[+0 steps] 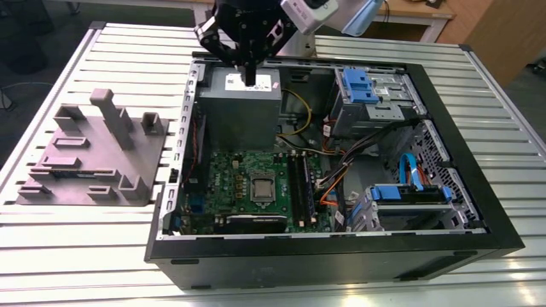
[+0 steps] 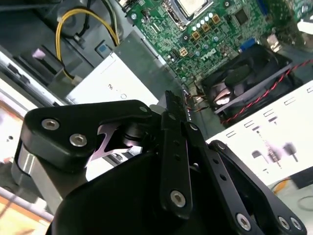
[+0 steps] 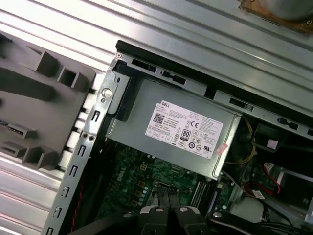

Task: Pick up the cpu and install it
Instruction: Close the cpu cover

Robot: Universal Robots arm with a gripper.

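Note:
The cpu (image 1: 262,187) is a small silvery square lying in the dark socket on the green motherboard (image 1: 224,176), inside the open computer case (image 1: 341,256). In the second wrist view the cpu (image 2: 193,6) sits inside the socket's metal frame. My black gripper (image 1: 250,80) hangs over the grey power supply (image 1: 240,105) at the case's far end, well away from the cpu. Its fingers are pressed together with nothing visible between them, as seen on the gripper (image 2: 171,98) in the second wrist view and the gripper (image 3: 167,192) in the first wrist view.
A grey moulded fixture block (image 1: 89,160) stands on the slatted metal table (image 1: 68,256) at the exterior view's left. Blue drive bays (image 1: 362,86), orange and blue cables (image 1: 410,169) and a black fan (image 2: 244,81) crowd the case around the motherboard.

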